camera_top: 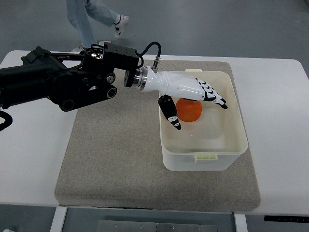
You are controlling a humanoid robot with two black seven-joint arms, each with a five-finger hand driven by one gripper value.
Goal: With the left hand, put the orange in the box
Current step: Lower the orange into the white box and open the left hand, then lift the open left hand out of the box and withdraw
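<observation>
While my left hand (pixel 193 94) hangs over the box (pixel 205 159), the orange (pixel 189 110) sits inside it, under my palm, toward the ten o'clock corner of the tub. As far as I can judge, the carrying is done: the fruit is already within the walls, and what is left is lifting clear. My fingers (pixel 212 94) are stretched out over the top of the orange and my thumb (pixel 170 113) drops down at its nine o'clock side (whether they press it or only hover just above, I cannot tell). Nothing else lies in the white box, which rests on the grey mat (pixel 111 164) at about three o'clock from its middle.
</observation>
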